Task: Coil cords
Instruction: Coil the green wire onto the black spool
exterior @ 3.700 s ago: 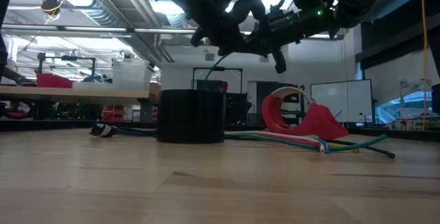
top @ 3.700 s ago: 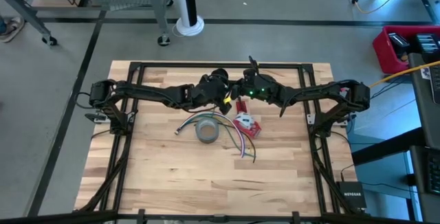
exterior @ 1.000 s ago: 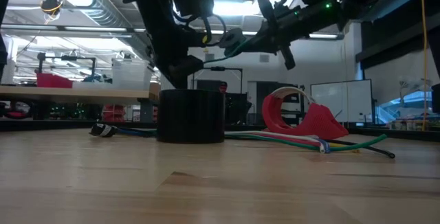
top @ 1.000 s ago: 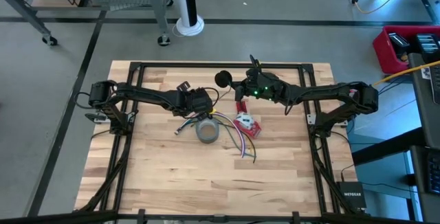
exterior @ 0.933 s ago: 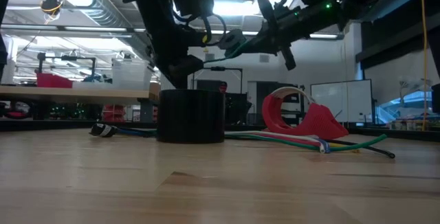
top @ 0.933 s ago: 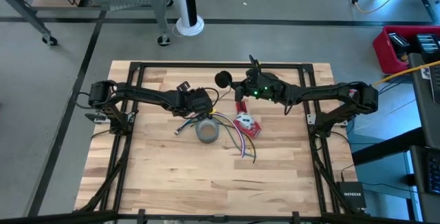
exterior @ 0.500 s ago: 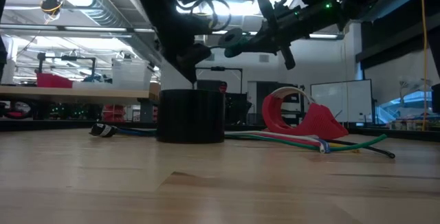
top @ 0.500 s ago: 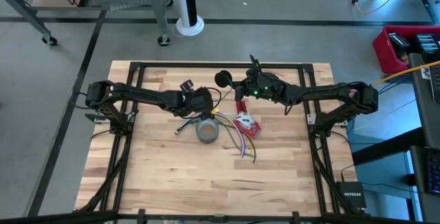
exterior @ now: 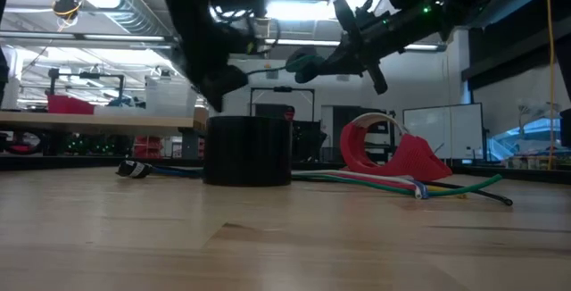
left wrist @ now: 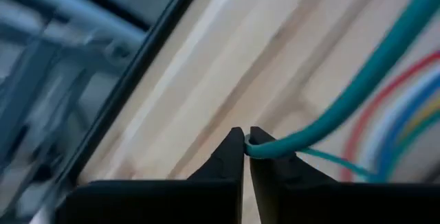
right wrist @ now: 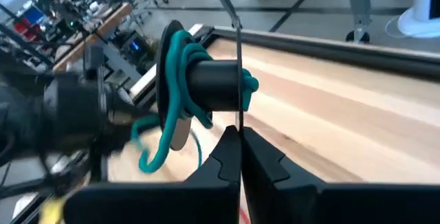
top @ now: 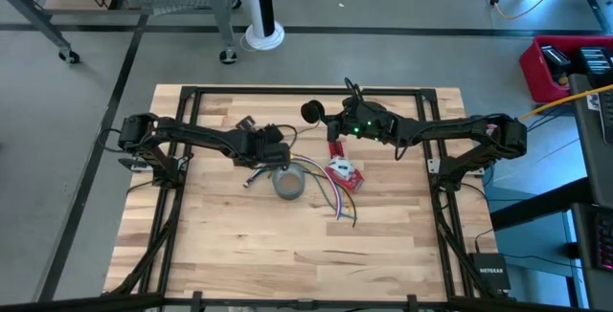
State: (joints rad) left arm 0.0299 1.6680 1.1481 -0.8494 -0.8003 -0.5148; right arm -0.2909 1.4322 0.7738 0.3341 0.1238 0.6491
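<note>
Two arms, one tape roll

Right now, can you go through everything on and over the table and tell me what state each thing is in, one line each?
Left gripper: jaws shut on the green cord, raised above the table.
Right gripper: jaws shut on the rim of a dark spool.
Green cord: partly wound around the spool, its free end in the left gripper.
Dark spool: held off the table.
Grey tape roll: flat on the table.
Red tape dispenser: resting on the table.
Loose coloured cords: uncoiled on the table.
</note>
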